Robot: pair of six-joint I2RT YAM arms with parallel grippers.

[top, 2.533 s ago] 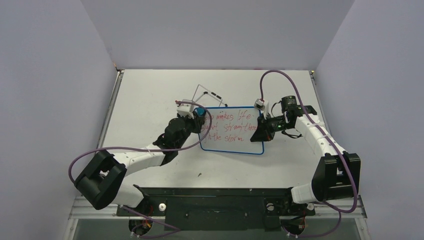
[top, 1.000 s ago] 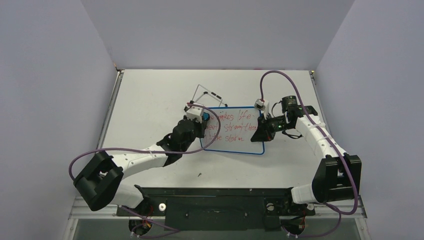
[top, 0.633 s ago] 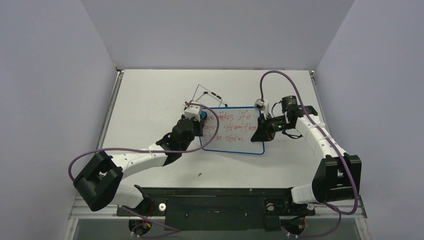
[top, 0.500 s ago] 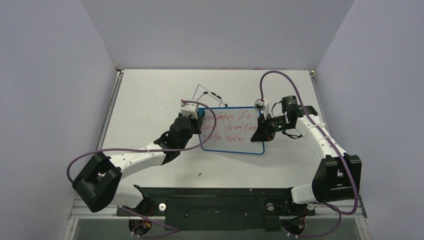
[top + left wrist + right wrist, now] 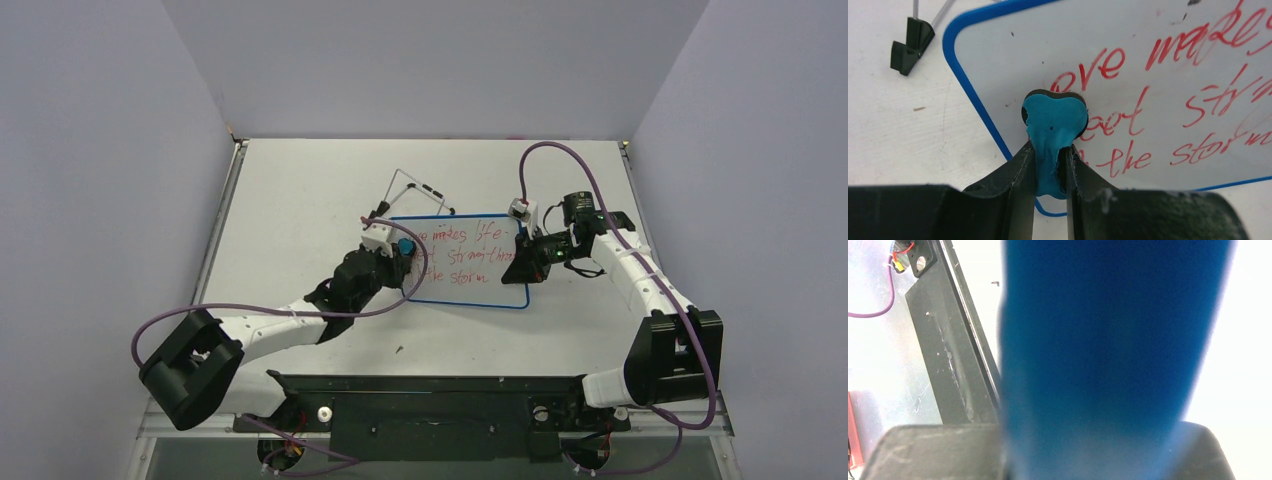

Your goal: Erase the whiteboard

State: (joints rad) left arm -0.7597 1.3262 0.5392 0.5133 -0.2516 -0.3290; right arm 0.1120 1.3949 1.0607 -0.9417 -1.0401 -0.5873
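Note:
The whiteboard (image 5: 470,262) is held up at a tilt mid-table, blue-rimmed, with three lines of red handwriting (image 5: 1193,105). My left gripper (image 5: 401,252) is shut on a small blue-and-black eraser (image 5: 1054,122). The eraser's face rests on the board's left end, over the first letters. In the left wrist view the black fingers (image 5: 1018,175) pinch the squashed blue foam. My right gripper (image 5: 523,262) is shut on the board's right edge. The blue rim (image 5: 1108,340) fills the right wrist view, blurred, and hides the fingertips.
The board's black wire stand (image 5: 416,188) sticks out behind it, and one of its feet (image 5: 909,44) rests on the table. Purple cables loop off both arms. A black mounting rail (image 5: 430,388) runs along the near edge. Grey walls close in three sides.
My left gripper has slid the eraser from the board's far-left corner toward the near edge, over the left end. The board and the right arm have stayed put.

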